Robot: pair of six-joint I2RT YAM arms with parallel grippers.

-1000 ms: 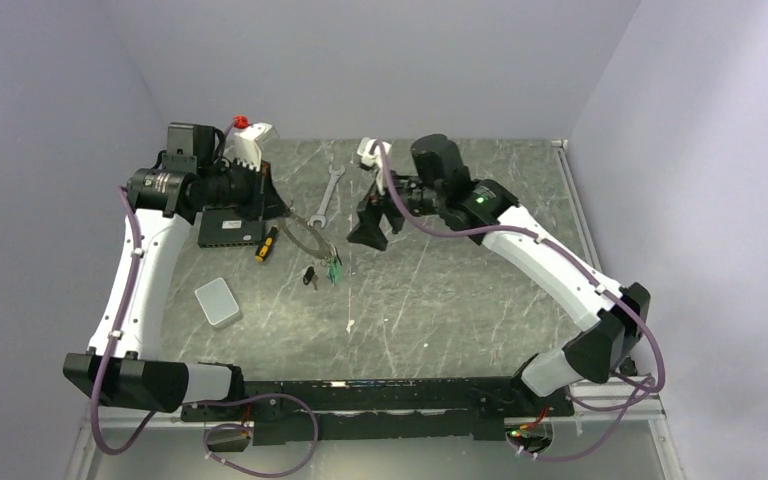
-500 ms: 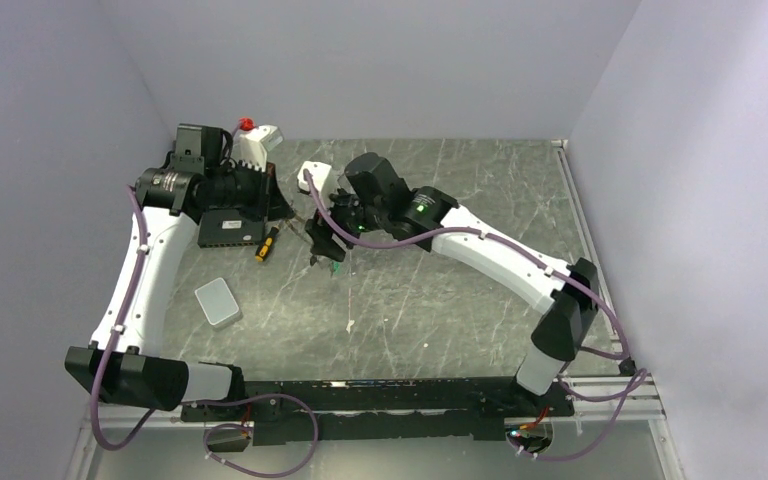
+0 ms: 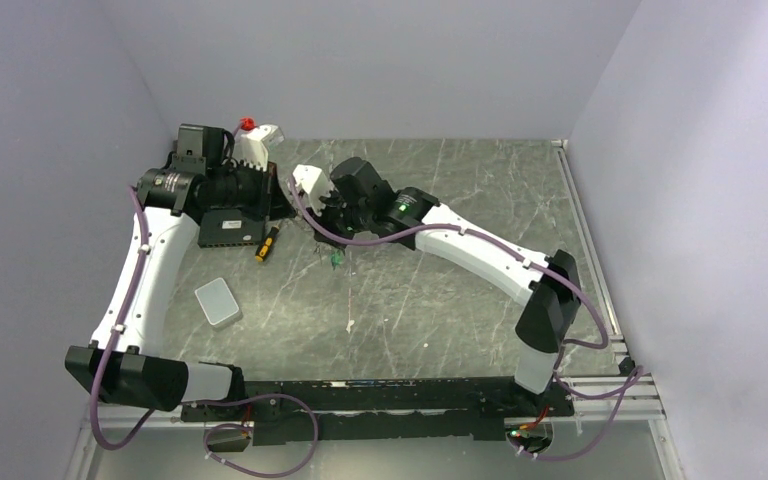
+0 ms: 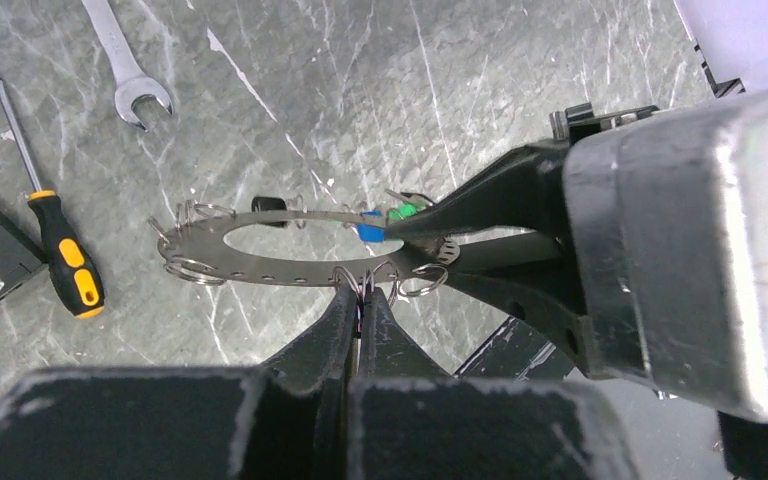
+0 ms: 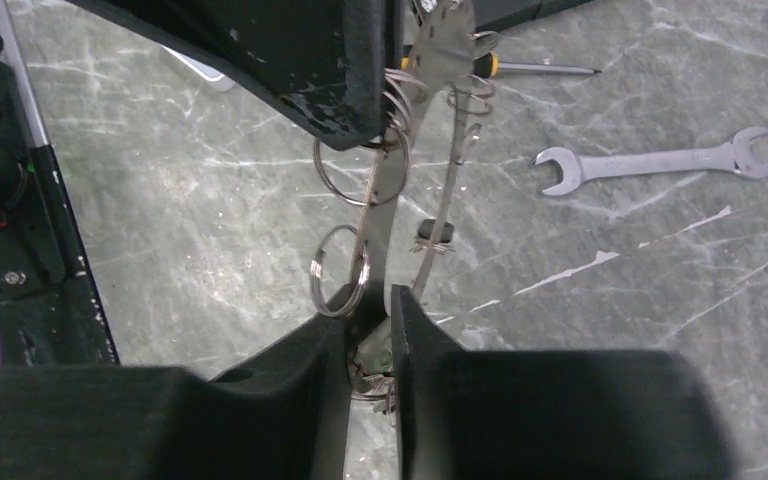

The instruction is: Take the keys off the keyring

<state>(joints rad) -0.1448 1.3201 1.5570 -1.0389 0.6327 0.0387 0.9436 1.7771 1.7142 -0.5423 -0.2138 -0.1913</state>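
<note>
The keyring [image 4: 260, 266] is a flat grey metal hoop with holes and small wire loops along its rim, held level above the table. My left gripper [image 4: 361, 296] is shut on its near rim. From the right, my right gripper [image 4: 412, 226] has its jaws nearly together at the rim, where the blue key [image 4: 367, 231] and green key [image 4: 401, 211] hang. In the right wrist view the hoop [image 5: 392, 190] runs edge-on into my right gripper [image 5: 370, 303], with green plastic hanging beyond the narrow gap. A small black key [image 4: 273, 204] hangs at the far rim. From above, both grippers meet at the back left [image 3: 305, 208].
A silver wrench [image 4: 125, 62] and a yellow-and-black screwdriver [image 4: 60, 245] lie on the marble table beyond the hoop. A black box [image 3: 230, 228] sits under the left arm, with a pale flat box [image 3: 218, 301] nearer me.
My right arm has swung left to the hoop and its jaws have closed from wide open to nearly together. The left gripper has kept its hold and place.
</note>
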